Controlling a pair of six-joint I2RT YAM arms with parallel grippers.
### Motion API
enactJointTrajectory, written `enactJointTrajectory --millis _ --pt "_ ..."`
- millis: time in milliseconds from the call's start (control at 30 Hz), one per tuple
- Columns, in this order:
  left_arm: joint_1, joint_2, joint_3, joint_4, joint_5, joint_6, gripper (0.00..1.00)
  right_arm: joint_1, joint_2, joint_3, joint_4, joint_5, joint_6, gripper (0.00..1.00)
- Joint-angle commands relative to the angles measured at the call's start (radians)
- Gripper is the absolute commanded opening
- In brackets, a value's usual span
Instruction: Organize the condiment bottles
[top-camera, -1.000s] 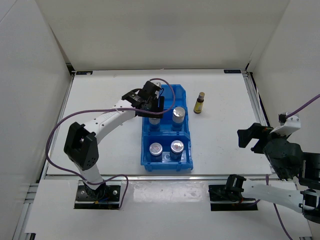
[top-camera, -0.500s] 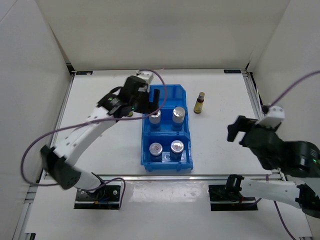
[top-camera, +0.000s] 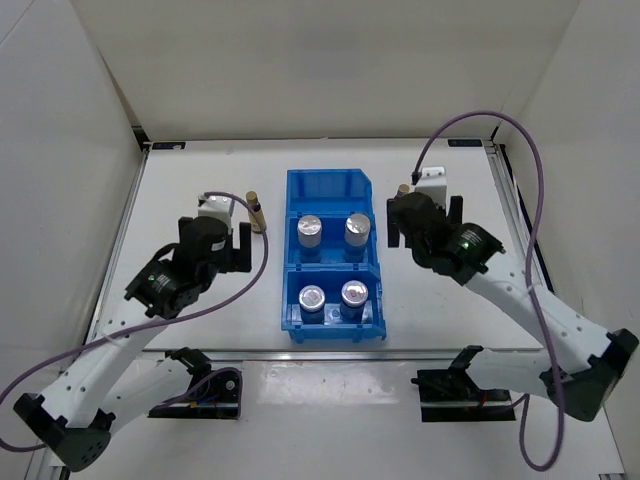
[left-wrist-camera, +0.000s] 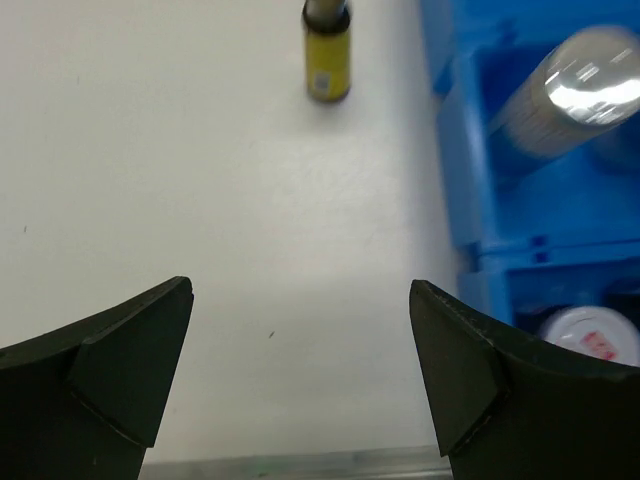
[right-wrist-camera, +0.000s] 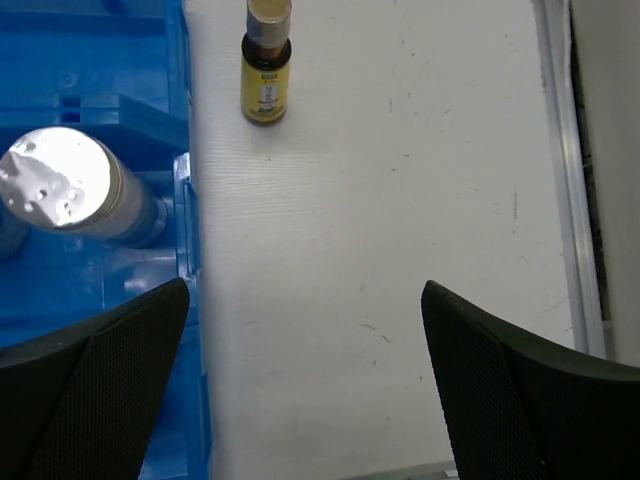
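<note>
Top view first: the blue three-compartment bin (top-camera: 328, 190) sits mid-table with all four silver-lidded jars in it. Two are in the middle compartment (mid-left jar (top-camera: 310, 228), mid-right jar (top-camera: 357, 228)) and two in the near one (near-left jar (top-camera: 313, 298), near-right jar (top-camera: 354, 293)). Both brown bottles are outside the bin on the white table (top-camera: 450, 300). The left brown bottle (top-camera: 257, 213) stands off the bin's 10 o'clock corner, apart from the wall, and the right brown bottle (right-wrist-camera: 266, 85) is out around the bin's 2 o'clock, mostly hidden behind the right gripper from above. The left gripper (left-wrist-camera: 300, 287) hovers on the bin's 9 o'clock side, fingers spread wide with only bare table between them. In its wrist cam the left brown bottle is up at 12 o'clock, well ahead of the fingertips, and the bin fills the 3 o'clock side with the mid-left jar poking up. The right gripper (right-wrist-camera: 305, 287) is the same deal, spread wide apart over bare table. Its bottle is at about 11 o'clock in the wrist view, near the bin's outer wall but apart from it, with the mid-right jar's shiny lid at 9 o'clock. Both bottles look upright, gold caps on.
</note>
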Motion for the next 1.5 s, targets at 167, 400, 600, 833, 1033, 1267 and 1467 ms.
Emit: enactJointTrajectory --millis 167,400,600,833,1033,1267,1467 --pt "-0.002 -0.088 -0.092 0.017 -0.118 -0.044 1.0 -0.3 0.179 -0.02 0.413 -0.435 -0.168 1.0" --pt "-0.002 -0.046 -0.109 0.038 -0.118 -0.044 1.0 -0.408 0.408 0.05 0.453 -0.507 -0.162 1.0" --pt "-0.002 0.004 -0.1 0.038 -0.099 -0.035 1.0 -0.408 0.534 0.15 0.432 -0.44 -0.153 0.95" --pt "-0.002 0.022 -0.1 0.038 -0.098 -0.035 1.0 -0.439 0.626 0.269 0.38 -0.429 -0.162 0.89" --pt "-0.002 0.031 -0.1 0.038 -0.098 -0.035 1.0 -0.459 0.66 0.297 0.37 -0.429 -0.162 0.75" --pt "-0.002 0.031 -0.1 0.038 -0.089 -0.035 1.0 -0.459 0.66 0.297 0.361 -0.447 -0.162 0.63" --pt "-0.002 0.031 -0.1 0.038 -0.089 -0.035 1.0 -0.459 0.68 0.325 0.352 -0.447 -0.171 0.5"
